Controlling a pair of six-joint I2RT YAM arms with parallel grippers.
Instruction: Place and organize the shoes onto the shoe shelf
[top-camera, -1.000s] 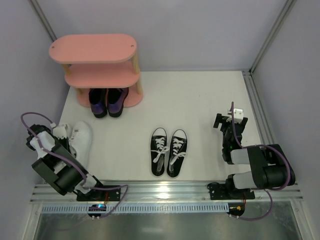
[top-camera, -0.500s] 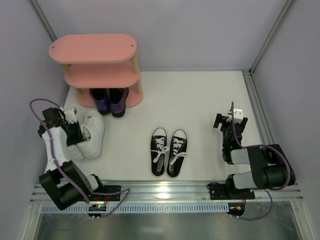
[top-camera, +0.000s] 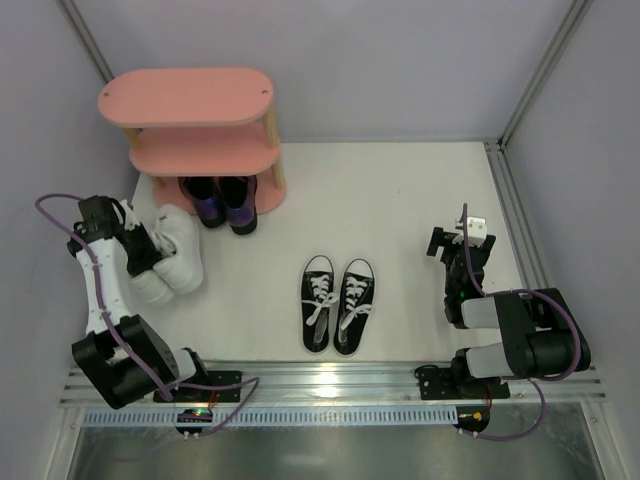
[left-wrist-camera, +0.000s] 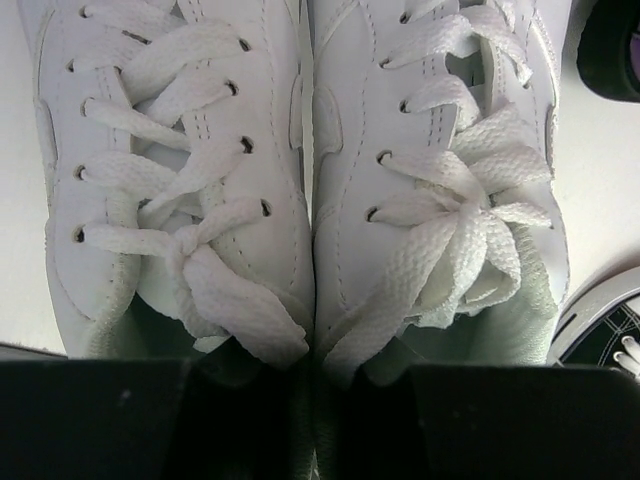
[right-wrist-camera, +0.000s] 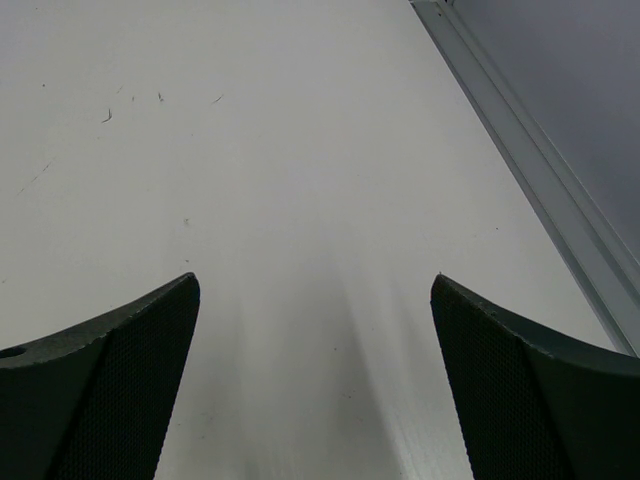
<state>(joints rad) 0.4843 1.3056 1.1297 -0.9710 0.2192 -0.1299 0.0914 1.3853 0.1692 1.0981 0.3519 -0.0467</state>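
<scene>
Shelf (top-camera: 190, 97) holds only the purple shoes (top-camera: 222, 203), bottom tier; left gripper (left-wrist-camera: 310, 400) pinches the white sneakers (left-wrist-camera: 310, 180) nearby; black sneakers (top-camera: 337, 303) wait untouched; right gripper (right-wrist-camera: 315, 330) gapes empty.

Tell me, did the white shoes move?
Yes. The white sneakers moved farther up the table, closer to the pink shoe shelf, carried in the left gripper.

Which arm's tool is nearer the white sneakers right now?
Left. The left tool grips the white sneakers at their heels; the right tool sits open across the table, beyond the black canvas sneakers.
</scene>
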